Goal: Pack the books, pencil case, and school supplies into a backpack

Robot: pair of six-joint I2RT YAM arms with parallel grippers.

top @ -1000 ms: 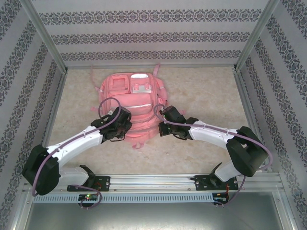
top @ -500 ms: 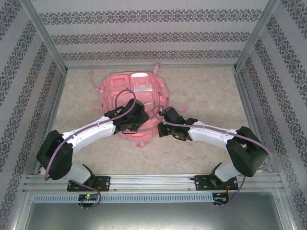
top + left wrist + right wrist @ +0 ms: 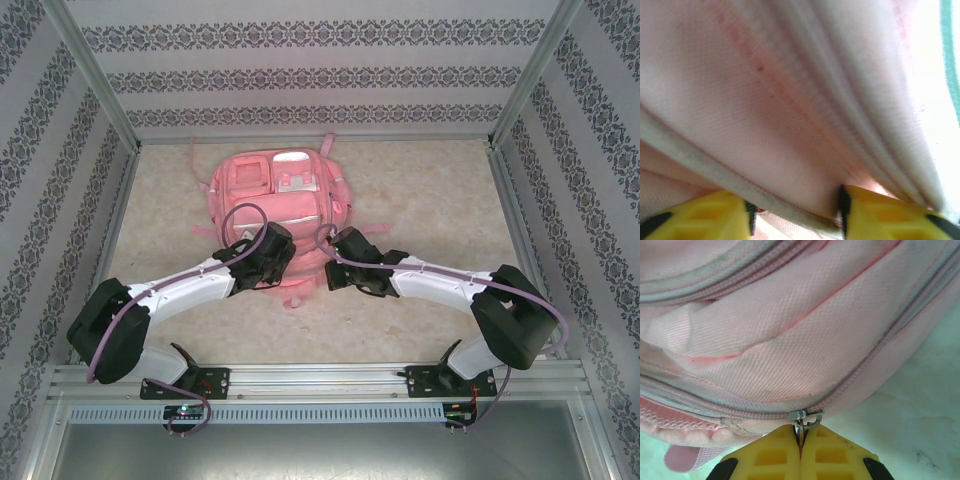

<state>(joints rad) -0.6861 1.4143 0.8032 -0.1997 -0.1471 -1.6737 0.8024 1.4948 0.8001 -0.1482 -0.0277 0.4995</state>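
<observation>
The pink backpack (image 3: 272, 195) lies flat at the middle back of the table, front pockets up. My left gripper (image 3: 272, 262) is on its near end. In the left wrist view its yellow fingers (image 3: 890, 215) are closing on a fold of pink fabric with a white trim edge (image 3: 715, 170) between them. My right gripper (image 3: 335, 265) is at the near right corner of the backpack, shut on the metal zipper pull (image 3: 801, 426) below the slider (image 3: 805, 416). The zipper line (image 3: 875, 357) looks shut on both sides of the slider. The books, pencil case and school supplies are out of view.
Bare marble tabletop (image 3: 430, 200) lies left and right of the backpack. Patterned walls and metal posts (image 3: 100, 90) box in the table. A pink strap loop (image 3: 293, 300) sticks out toward the arms. A teal strip (image 3: 951, 55) shows at the right edge of the left wrist view.
My left gripper swung right and farther over the backpack, opened wider, then drew back toward the near end and closed partway on fabric. The right gripper stayed shut and shifted slightly left.
</observation>
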